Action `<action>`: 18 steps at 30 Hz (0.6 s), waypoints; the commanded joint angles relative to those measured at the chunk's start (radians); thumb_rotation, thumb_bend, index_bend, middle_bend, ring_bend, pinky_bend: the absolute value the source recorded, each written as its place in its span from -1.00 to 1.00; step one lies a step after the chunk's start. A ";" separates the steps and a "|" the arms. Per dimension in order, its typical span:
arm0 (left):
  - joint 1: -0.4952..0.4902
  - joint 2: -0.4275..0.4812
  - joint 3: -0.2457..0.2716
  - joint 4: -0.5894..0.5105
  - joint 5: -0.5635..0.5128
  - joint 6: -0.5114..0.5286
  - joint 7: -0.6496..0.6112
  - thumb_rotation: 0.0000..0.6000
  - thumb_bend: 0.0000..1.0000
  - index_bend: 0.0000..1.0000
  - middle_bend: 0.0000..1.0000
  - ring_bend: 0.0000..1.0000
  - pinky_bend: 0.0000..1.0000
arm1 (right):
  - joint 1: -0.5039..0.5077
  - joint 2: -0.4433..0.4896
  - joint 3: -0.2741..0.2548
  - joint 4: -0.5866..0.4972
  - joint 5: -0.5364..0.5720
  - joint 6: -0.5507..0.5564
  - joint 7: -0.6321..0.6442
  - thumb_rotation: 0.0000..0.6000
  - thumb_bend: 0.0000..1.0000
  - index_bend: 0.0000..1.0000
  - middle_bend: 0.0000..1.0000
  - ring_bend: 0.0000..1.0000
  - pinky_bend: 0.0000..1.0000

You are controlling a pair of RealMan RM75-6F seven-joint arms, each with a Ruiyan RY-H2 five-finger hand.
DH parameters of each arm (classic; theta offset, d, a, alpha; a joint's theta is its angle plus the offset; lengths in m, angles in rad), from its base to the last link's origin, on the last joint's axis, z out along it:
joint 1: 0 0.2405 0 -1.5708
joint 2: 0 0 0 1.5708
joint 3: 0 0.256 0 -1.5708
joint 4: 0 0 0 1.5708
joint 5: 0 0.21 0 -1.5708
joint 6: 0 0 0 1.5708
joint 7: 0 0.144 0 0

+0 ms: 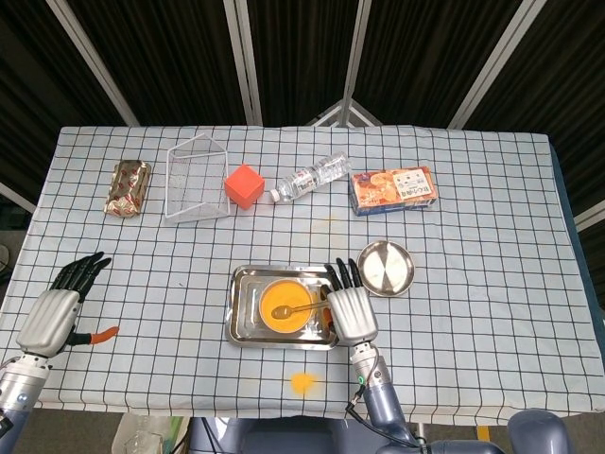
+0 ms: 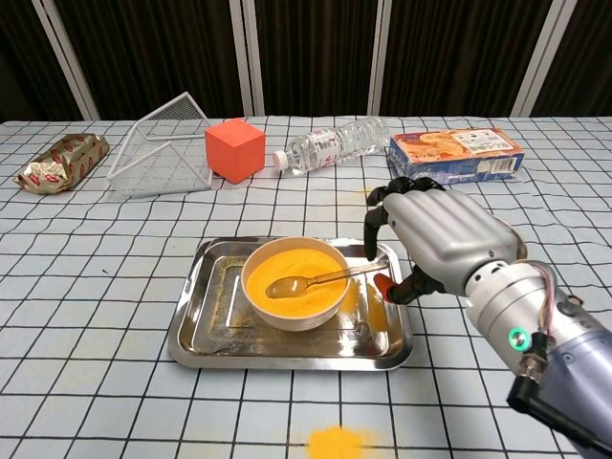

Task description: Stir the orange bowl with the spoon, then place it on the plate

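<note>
Chest view: blue-orange box (image 2: 455,151) print and bottle (image 2: 335,145) label unreadable.

Nothing betw. fingers (image 2: 375,222), spoon (image 2: 316,281), apparently.

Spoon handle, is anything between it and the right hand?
Nothing visible. The right hand is at the tray's right edge, fingers curled just above the spoon handle's end, which juts over the orange bowl's rim with open space around it.
</note>
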 commanded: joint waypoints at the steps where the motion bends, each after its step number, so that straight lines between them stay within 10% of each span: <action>1: -0.001 0.000 0.000 0.000 0.001 -0.001 0.000 1.00 -1.00 -1.00 -1.00 -1.00 -0.96 | -0.005 -0.005 0.003 0.010 -0.010 -0.002 0.013 1.00 -0.15 0.01 -0.66 -1.00 -1.00; 18: 0.001 0.001 -0.001 -0.002 -0.003 0.000 0.001 1.00 -1.00 -1.00 -1.00 -1.00 -0.96 | -0.020 -0.027 0.015 0.027 -0.024 -0.023 0.042 1.00 -0.15 0.01 -0.66 -1.00 -1.00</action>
